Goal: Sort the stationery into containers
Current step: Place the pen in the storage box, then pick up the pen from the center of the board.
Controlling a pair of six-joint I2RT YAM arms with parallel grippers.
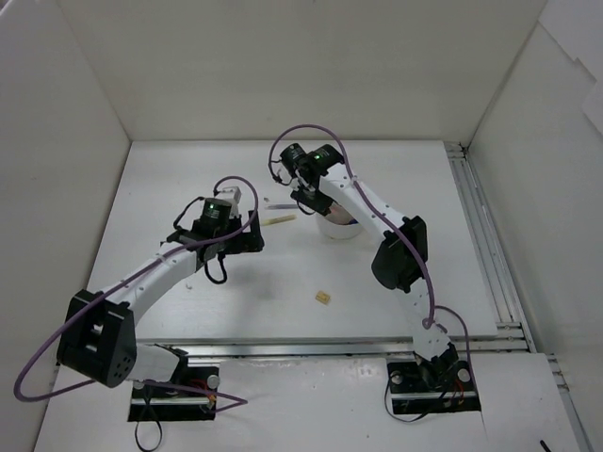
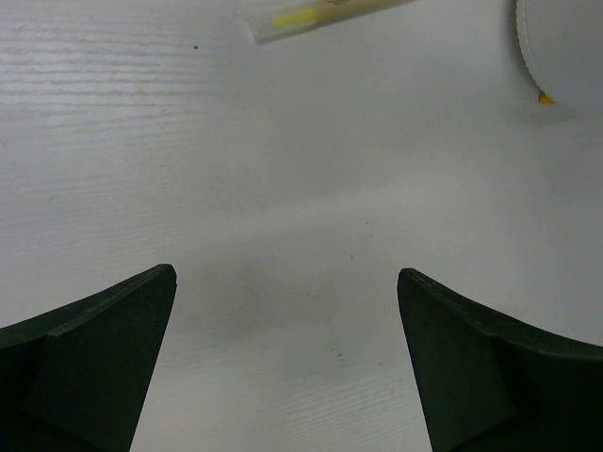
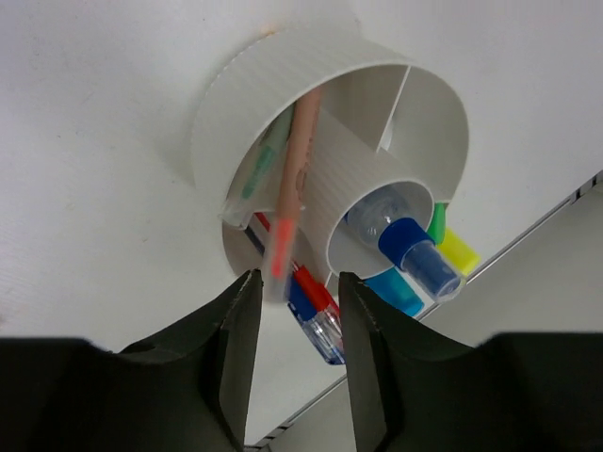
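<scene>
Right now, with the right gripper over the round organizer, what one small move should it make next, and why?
Probably lift the right gripper straight up. The peach pencil already leans inside the white organizer's outer compartment, and the jaws stand wider than it, so it looks released; sideways motion could drag it out.

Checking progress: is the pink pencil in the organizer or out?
In: the pencil leans in the outer compartment of the organizer, its top end sticking out near the right tool.

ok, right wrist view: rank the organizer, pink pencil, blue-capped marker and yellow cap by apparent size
1. organizer
2. pink pencil
3. blue-capped marker
4. yellow cap
The marker is mostly hidden inside the organizer, so 2 over 3 holds only as seen.
</scene>
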